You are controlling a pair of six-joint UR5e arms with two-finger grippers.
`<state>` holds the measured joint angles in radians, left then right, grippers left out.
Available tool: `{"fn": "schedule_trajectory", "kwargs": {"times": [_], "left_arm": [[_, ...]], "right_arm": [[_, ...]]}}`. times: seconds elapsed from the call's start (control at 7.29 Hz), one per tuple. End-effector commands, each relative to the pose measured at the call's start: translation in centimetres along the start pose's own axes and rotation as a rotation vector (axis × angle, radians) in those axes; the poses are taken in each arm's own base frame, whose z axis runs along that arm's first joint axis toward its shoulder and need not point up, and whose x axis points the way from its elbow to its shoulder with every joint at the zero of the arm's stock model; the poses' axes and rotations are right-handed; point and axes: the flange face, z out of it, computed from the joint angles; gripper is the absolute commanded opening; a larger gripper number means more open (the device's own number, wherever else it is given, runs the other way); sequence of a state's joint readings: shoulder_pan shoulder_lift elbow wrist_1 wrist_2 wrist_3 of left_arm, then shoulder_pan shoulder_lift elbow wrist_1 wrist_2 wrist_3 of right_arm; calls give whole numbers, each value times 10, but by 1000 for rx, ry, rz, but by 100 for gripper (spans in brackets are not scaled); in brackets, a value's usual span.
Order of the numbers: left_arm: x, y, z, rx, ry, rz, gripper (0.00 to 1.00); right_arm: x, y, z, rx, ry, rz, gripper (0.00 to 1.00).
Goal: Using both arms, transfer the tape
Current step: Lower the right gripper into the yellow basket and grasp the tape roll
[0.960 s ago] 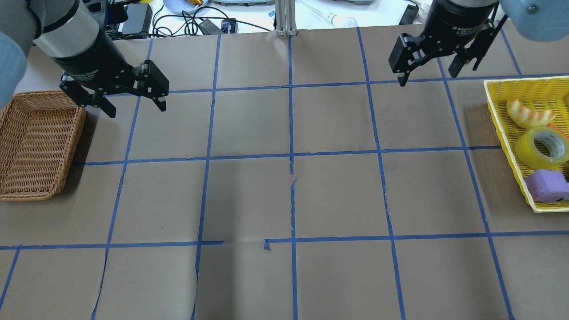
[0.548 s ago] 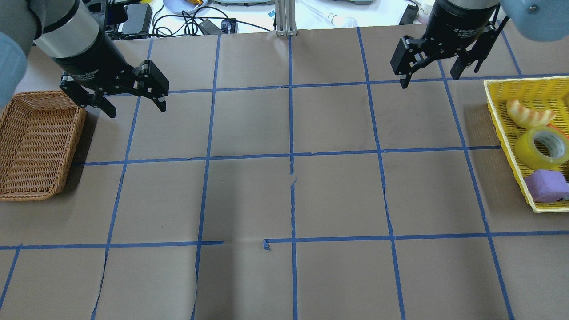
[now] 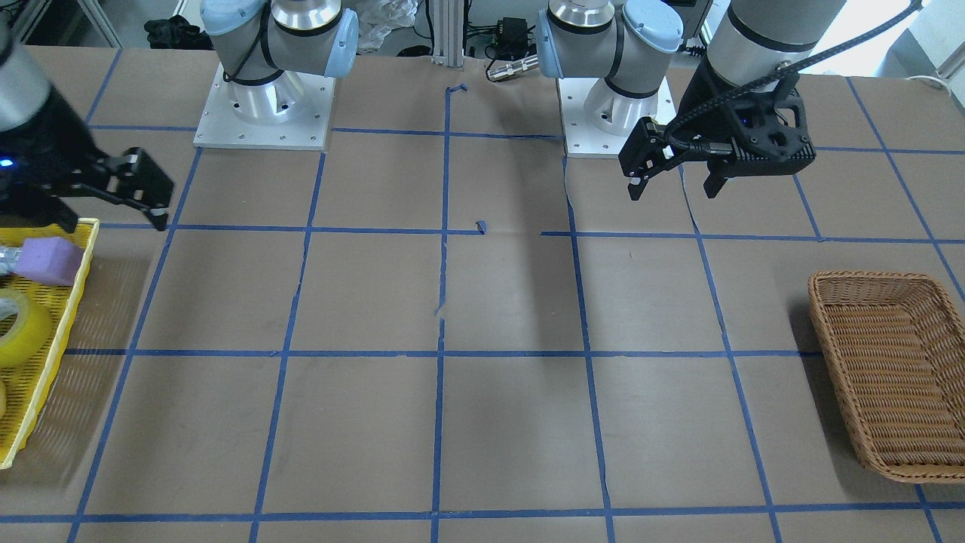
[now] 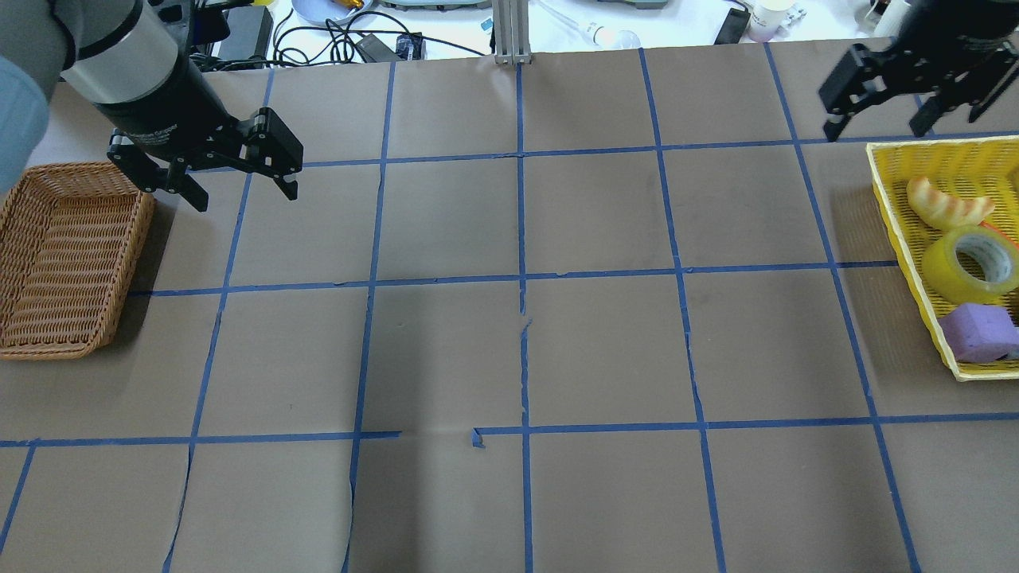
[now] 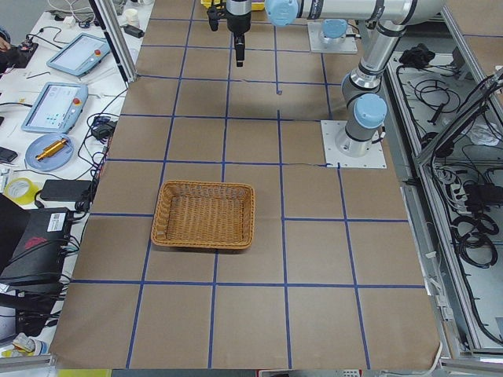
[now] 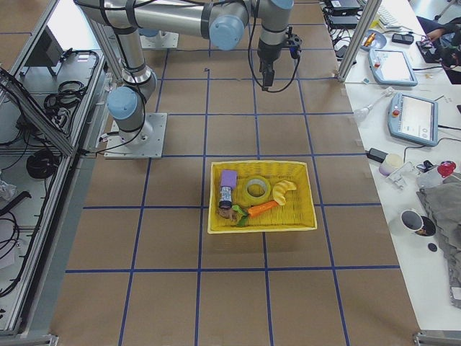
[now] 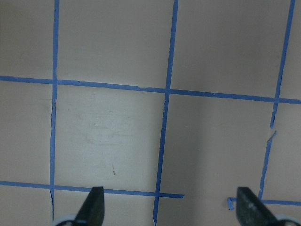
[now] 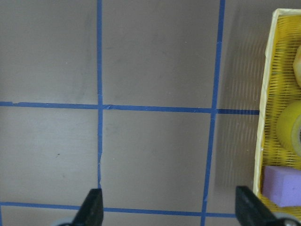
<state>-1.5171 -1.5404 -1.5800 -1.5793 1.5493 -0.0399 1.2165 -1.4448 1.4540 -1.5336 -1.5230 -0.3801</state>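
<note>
Left pincer (image 7: 170, 207) wide open — two black fingertips (image 7: 94, 203) over brown paper (image 7: 108, 42), blue tape grid (image 7: 168, 92)

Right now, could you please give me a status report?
Left gripper, right gripper open, empty. Tape in yellow basket, beside purple block. Nothing on it.

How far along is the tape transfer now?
Done: nothing; the glossy yellow tape roll lies in the yellow mesh basket. In hand: the open right gripper hangs near that basket; the open left gripper holds nothing. Remaining: grasp, hand over, place, probably in the brown wicker basket.
</note>
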Motion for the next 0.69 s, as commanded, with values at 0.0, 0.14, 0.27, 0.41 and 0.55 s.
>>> {"fn": "schedule_trajectory", "kwargs": {"times": [0.0, 0.14, 0.27, 0.41, 0.55], "left_arm": [[0, 0, 0, 0, 0, 0, 100], [0, 0, 0, 1, 0, 0, 100], [0, 0, 0, 0, 0, 0, 100], [0, 0, 1, -2, 0, 0, 100], [0, 0, 0, 0, 0, 0, 100]], "right_arm": [[126, -29, 65, -4, 20, 65, 100], [161, -46, 113, -32, 60, 43, 100], [181, -55, 151, -22, 72, 50, 100], [186, -57, 178, -17, 85, 53, 100], [188, -54, 201, -42, 106, 55, 100]]}}
